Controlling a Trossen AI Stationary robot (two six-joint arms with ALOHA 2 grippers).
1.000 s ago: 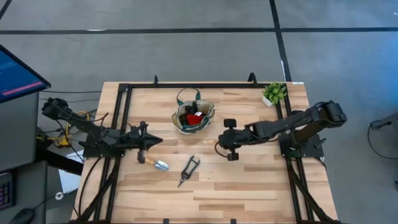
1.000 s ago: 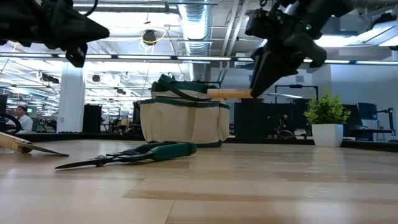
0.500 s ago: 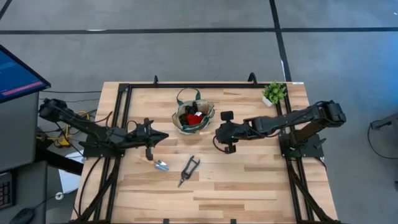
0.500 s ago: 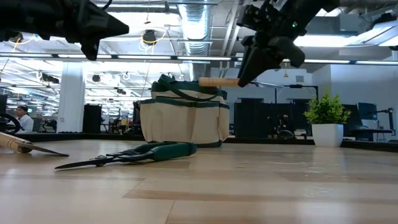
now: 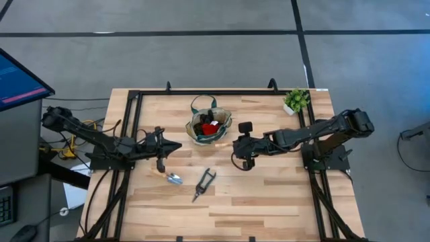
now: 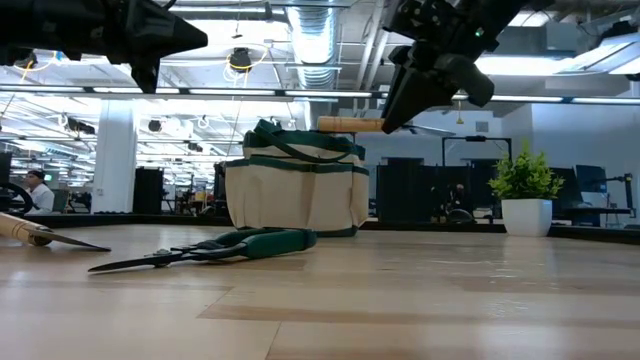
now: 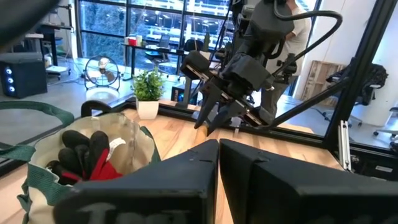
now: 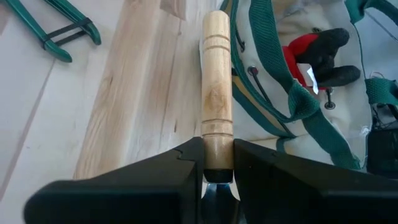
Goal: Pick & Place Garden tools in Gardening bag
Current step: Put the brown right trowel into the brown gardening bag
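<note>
The gardening bag [image 5: 209, 126], cream with green trim, stands at the table's far middle and holds dark and red pieces [image 8: 311, 50]. My right gripper [image 5: 240, 144] is just right of the bag, raised, and shut on a wood-handled tool [image 8: 216, 87]. The tool's metal end shows past the gripper's fingers. My left gripper [image 5: 168, 148] is shut and empty, raised above the silver trowel [image 5: 173, 177], which lies flat on the table. Green-handled shears [image 5: 203, 183] lie flat near the middle and also show in the low view [image 6: 240, 243]. My right gripper pinches the wooden handle between its two fingers at the handle's end nearest the metal part [image 8: 216, 144]. The fingers slant down from the table's right, and the handle sticks out ahead of them. The tool is level and clear of the table, its free end [image 6: 330, 124] at the bag's rim.
A small potted plant [image 5: 295, 101] stands at the far right corner. A black frame [image 5: 201, 92] runs along the table's far edge and sides. Bare wood lies along the near edge. A person shows far off in the room [image 6: 35, 185].
My right gripper has carried the wood-handled tool toward the table's left and upward, bringing the handle's free end to the bag's rim. My left gripper has moved a little toward the table's right, above the trowel.
</note>
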